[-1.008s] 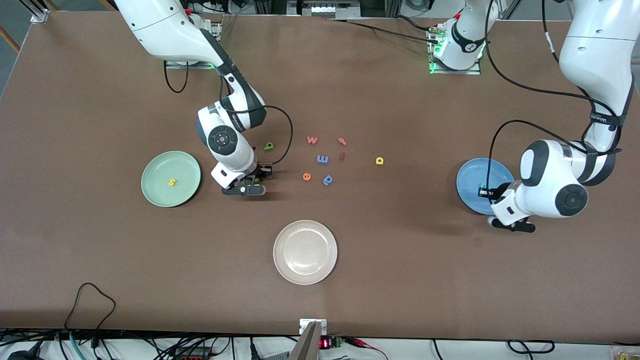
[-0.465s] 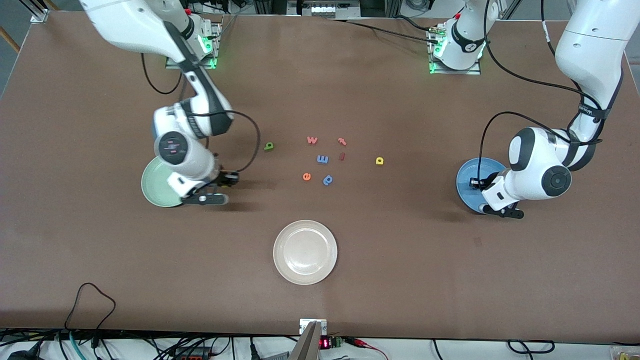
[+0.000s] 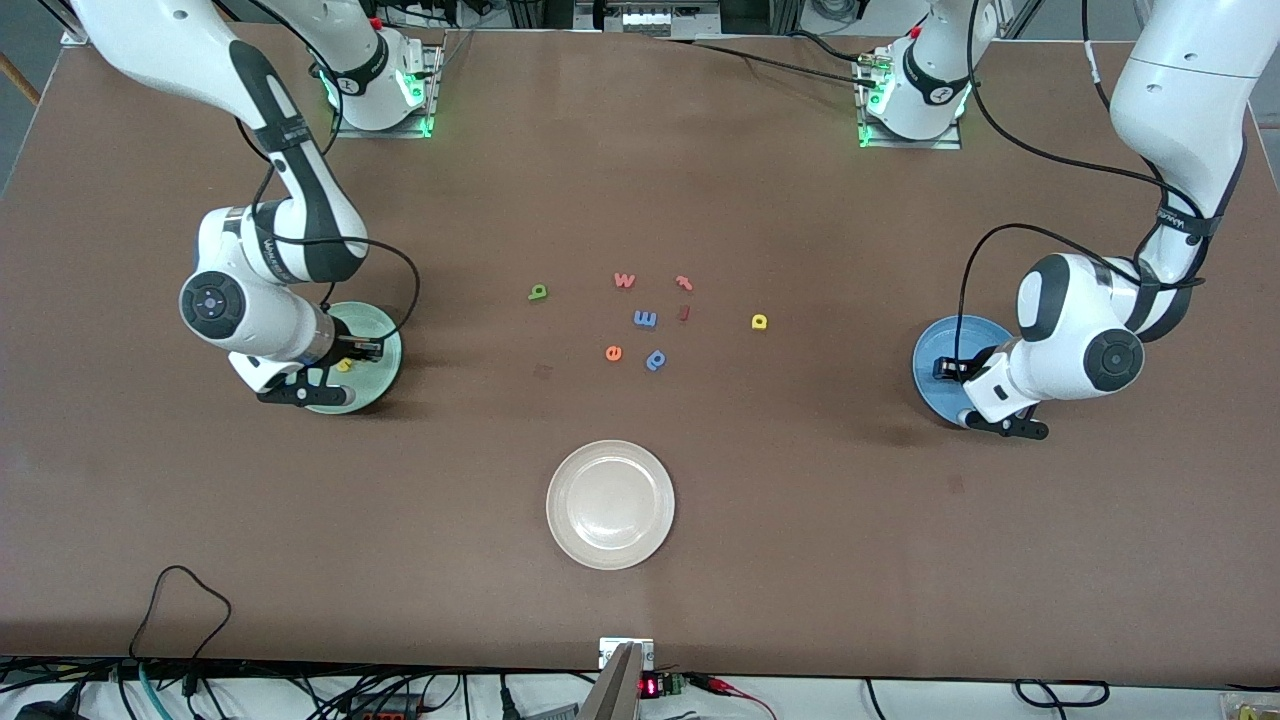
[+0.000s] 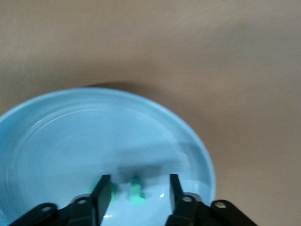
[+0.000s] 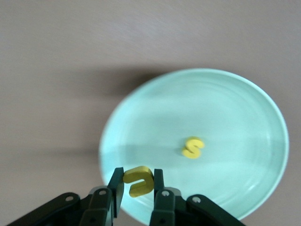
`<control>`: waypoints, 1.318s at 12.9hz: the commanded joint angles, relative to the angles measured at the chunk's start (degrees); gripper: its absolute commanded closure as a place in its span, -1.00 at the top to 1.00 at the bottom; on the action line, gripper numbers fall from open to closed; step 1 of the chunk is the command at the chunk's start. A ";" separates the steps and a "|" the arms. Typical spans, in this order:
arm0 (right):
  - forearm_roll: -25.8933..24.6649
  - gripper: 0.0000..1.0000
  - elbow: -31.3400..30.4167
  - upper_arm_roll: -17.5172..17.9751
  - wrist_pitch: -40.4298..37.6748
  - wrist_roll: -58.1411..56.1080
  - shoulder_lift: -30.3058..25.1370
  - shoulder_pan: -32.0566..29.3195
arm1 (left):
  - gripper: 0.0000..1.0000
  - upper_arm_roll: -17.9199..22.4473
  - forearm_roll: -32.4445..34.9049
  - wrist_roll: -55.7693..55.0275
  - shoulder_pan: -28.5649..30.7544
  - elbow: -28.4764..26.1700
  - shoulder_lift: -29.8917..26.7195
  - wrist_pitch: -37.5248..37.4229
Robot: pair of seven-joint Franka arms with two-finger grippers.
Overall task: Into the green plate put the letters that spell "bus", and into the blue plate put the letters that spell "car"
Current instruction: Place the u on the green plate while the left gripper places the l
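- Front view: right arm bent down from its base at the top of the table, wrist turned low, right gripper [image 3: 345, 352] over the green plate [image 3: 385, 375] at the right arm's end of the table.
- Right wrist view: right gripper [image 5: 136, 186] closed on the yellow u [image 5: 138, 180], pinched between the 2 fingers [image 5: 116, 184] above the plate's rim [image 5: 113, 141].
- Yellow s [image 5: 193, 147] lying flat inside the green plate, apart from the held u; seen as a small yellow spot [image 3: 344, 365] in the front view.
- Front view: left arm folded down from its base, elbow high, left gripper [image 3: 945, 368] low over the blue plate [image 3: 935, 345] at the left arm's end of the table.
- Left wrist view: left gripper [image 4: 136, 188] parted, both fingers [image 4: 103, 190] clear of the teal letter [image 4: 137, 193], which sits between them on the blue plate [image 4: 56, 141]; nothing gripped. Shape of that letter not readable; a second teal bit partly hidden by 1 finger.
- Dark green b [image 3: 538, 292] on the bare table, toward the right arm's end of the loose cluster.
- Yellow a [image 3: 759, 321] alone on the table, between the cluster and the blue plate.
- Loose cluster mid-table: red w [image 3: 624, 280], red t [image 3: 684, 283], blue letter [image 3: 645, 319], orange e [image 3: 613, 352], blue p [image 3: 656, 359].
- White plate [image 3: 610, 505] nearer the front camera than the cluster, nothing in it.
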 commanded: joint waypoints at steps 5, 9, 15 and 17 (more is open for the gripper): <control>-0.38 0.97 -1.55 1.22 0.67 -2.50 -1.20 -2.35 | -0.03 -14.50 0.76 -12.58 -2.30 0.01 -2.80 -1.78; -0.30 1.00 -1.55 5.43 0.58 1.17 -3.04 -1.21 | 0.13 -15.48 0.76 -16.56 -13.45 0.10 -0.26 0.49; -0.30 0.95 -1.55 9.57 1.36 11.73 -2.87 5.99 | 0.27 -15.22 1.20 -17.53 -15.14 -0.69 2.56 2.52; -0.30 0.79 -1.55 9.57 2.42 13.67 -1.91 9.67 | 0.25 -15.13 1.46 -19.02 -15.32 -0.69 3.35 2.70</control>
